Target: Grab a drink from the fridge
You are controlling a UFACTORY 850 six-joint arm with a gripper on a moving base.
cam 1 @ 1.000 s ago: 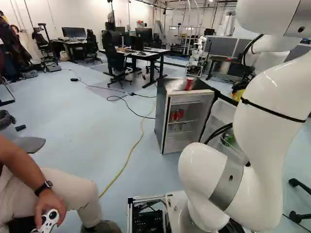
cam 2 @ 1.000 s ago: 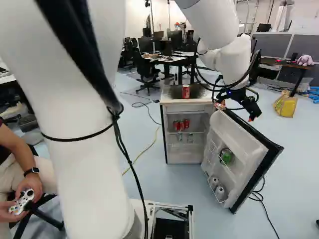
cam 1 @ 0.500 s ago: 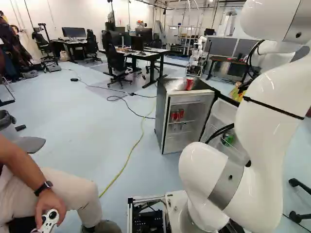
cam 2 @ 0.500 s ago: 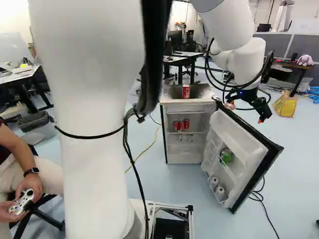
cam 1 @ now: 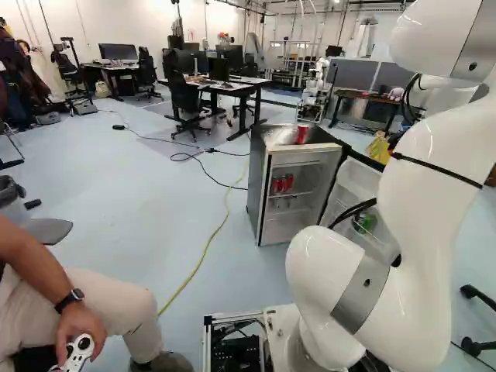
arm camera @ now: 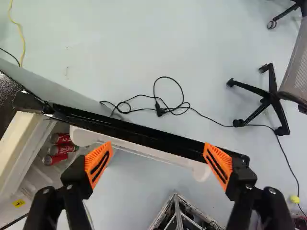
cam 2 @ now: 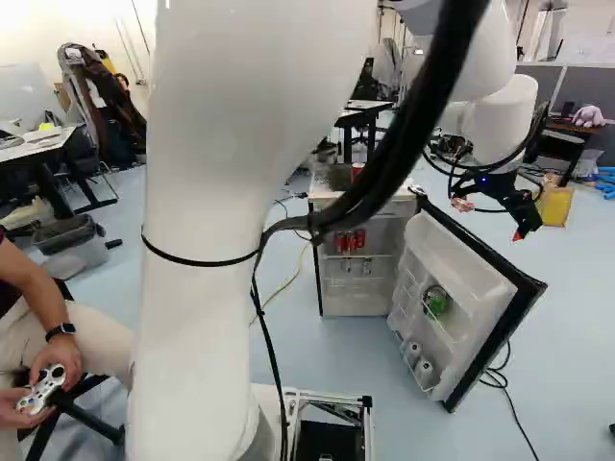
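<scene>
The end effector [cam 2: 490, 219] has its fingers spread wide above the swung-out fridge door [arm camera: 134, 136], whose top edge crosses beneath the gap. Off beside one finger, red cans [arm camera: 61, 149] sit inside the fridge [cam 1: 256, 178]; farther out, another red can [cam 1: 302, 133] stands on its top.

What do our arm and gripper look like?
The arm is glossy white with rounded links, a grey band at a low joint and a thin black strap around a higher link. Thick black cables run outside it. The gripper is black, with two fingers carrying ribbed, tapered orange pads with dark slots.
</scene>
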